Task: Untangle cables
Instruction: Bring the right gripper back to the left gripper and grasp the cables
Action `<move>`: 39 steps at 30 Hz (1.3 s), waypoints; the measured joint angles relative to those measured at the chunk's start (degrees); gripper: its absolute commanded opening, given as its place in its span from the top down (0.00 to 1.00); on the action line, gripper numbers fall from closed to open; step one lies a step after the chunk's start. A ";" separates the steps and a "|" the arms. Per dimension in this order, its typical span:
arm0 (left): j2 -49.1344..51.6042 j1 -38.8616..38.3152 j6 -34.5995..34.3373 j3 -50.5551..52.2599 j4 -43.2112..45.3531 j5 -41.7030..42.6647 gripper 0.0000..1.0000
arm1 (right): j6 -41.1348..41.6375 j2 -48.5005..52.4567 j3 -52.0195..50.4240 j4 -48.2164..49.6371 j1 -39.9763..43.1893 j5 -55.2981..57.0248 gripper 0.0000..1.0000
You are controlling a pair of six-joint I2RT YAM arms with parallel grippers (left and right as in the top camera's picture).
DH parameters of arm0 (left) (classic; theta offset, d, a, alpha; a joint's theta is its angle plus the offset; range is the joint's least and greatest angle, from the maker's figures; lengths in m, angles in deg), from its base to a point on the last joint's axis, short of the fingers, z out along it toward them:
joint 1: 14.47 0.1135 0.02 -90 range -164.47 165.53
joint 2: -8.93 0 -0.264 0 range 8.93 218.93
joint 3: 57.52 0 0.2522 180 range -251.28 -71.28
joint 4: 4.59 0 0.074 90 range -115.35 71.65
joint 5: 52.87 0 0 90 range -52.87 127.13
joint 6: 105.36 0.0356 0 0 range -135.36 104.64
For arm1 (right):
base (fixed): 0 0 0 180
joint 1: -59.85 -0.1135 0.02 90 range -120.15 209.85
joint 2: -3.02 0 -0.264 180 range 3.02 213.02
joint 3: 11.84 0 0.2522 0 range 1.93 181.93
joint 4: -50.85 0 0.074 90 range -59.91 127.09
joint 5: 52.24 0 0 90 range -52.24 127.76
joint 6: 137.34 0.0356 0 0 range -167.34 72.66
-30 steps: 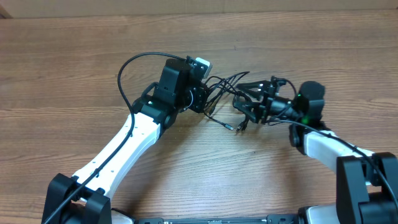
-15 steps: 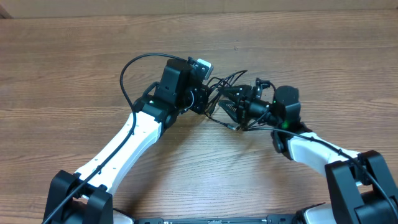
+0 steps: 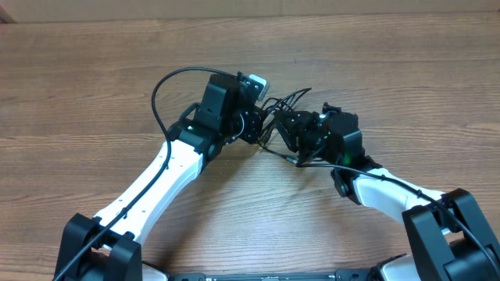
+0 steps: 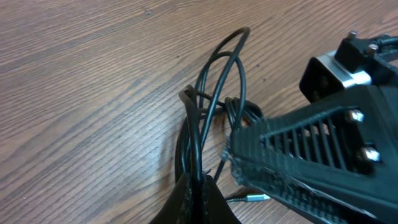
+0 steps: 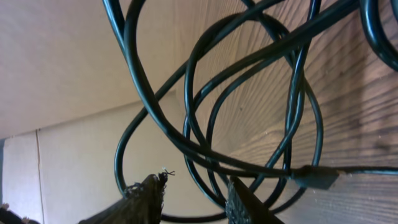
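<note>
Left claw (image 4: 194, 198) clamped on the cables (image 4: 193, 152), bundle fanning out just ahead of it. Right claw (image 5: 194, 190) part-open, several strands in its gap, none pinched. Risk: grabbing multiple loops at once, then pulling tightens the knot

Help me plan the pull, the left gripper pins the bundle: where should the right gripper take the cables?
Probably the cables, at the free loops arching away from the left gripper, entered from the right: they stand open there, clear of the pinch.
</note>
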 measured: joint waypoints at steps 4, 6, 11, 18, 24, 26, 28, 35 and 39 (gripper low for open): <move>0.00 0.00 -0.13 0.00 0.04 1.64 0.96 | -0.28 0.02 0.00 0.00 -0.61 2.29 0.54; 0.00 0.02 -0.17 0.00 0.07 2.29 0.96 | -0.46 0.02 0.00 -0.02 -0.92 3.04 0.54; 0.00 0.02 -0.20 0.00 0.26 4.37 0.96 | -0.61 0.00 0.00 0.02 -1.22 4.07 0.54; 0.00 0.02 -0.37 0.00 1.01 6.51 0.96 | -0.63 0.02 0.00 0.07 -1.22 4.44 0.55; 0.00 0.02 -0.37 0.00 1.01 7.04 0.96 | -0.66 0.00 0.00 0.15 -1.22 4.42 0.57; 0.00 0.02 -0.37 0.00 1.01 7.15 0.96 | -0.68 0.02 0.00 -0.13 -1.22 4.55 0.57; 0.00 0.02 -0.39 0.00 1.01 7.19 0.96 | -0.72 0.00 0.02 -1.49 -1.22 5.14 0.58; 0.00 0.02 -0.37 0.00 1.01 8.22 0.96 | -0.90 0.00 0.02 -4.96 -1.22 6.91 0.65; 0.00 0.02 -0.39 0.00 1.03 8.48 0.96 | -0.81 0.00 0.00 -2.82 -1.22 5.90 0.65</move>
